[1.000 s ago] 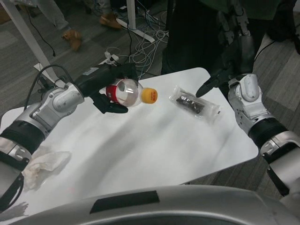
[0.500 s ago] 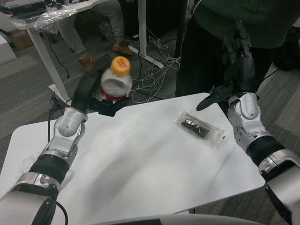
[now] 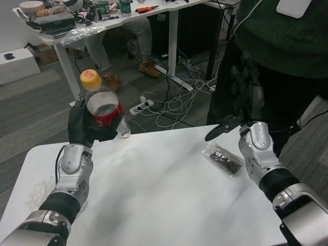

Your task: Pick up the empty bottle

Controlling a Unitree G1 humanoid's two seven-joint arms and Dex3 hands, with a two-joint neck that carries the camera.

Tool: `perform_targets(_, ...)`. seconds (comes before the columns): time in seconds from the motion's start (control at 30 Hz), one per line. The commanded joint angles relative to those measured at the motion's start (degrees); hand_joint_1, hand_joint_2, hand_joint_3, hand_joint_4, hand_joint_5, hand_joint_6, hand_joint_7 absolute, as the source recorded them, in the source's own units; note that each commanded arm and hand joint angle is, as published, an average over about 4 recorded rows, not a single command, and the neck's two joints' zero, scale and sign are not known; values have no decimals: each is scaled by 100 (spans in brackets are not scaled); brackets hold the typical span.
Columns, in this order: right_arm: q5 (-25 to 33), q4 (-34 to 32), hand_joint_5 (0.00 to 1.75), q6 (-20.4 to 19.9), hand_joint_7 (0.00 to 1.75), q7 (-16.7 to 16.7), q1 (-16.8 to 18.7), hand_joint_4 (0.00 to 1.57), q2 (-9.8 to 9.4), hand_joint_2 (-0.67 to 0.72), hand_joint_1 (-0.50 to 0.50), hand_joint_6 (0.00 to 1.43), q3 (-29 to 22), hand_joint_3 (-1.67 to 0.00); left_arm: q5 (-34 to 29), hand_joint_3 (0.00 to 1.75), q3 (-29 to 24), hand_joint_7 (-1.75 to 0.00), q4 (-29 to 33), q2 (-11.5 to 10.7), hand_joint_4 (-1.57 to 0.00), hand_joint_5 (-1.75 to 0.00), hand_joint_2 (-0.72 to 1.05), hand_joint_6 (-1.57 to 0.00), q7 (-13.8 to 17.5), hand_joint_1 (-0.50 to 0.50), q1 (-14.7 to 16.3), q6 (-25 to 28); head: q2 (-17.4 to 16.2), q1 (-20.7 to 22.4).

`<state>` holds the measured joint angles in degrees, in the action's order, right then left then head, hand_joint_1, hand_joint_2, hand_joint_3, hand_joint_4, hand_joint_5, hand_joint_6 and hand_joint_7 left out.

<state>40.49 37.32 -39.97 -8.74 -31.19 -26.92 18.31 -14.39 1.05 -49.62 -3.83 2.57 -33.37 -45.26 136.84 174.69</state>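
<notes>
The empty clear bottle [image 3: 104, 109], with a red label and an orange cap, stands nearly upright in the air above the table's far left edge. My left hand [image 3: 84, 128] grips it around the lower body, forearm raised. My right hand [image 3: 245, 100] is held up at the far right, fingers spread and holding nothing, in front of a person in dark green. Just below it, a clear packet with dark contents [image 3: 224, 160] lies on the white table [image 3: 164, 200].
A person in a dark green top [image 3: 279, 46] stands close behind the table's far right corner. Cables and a power strip [image 3: 166, 100] lie on the floor beyond. Another white table [image 3: 123, 18] with clutter stands at the back, a seated person's legs under it.
The left hand has lifted the bottle and turned it cap-up, from lying sideways low over the table. The camera has tilted up, so the whole scene has shifted down.
</notes>
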Motion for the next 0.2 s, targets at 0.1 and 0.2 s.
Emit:
perform_targets(0.1,-85,8,0,40,0,8,-40,0,75,66,-46,0,-3,0,-90,113,5,-175,-57,-116,-157,-175,69,-157,-35,-50,127,-44,-68,-15)
perform_targets(0.2,-120,4,0,59,0,45,-36,0,114,66,-46,0,-3,0,-99,116,9,-175,-62,-153,-157,-175,69,-157,-37,-50,138,-33,-64,-50)
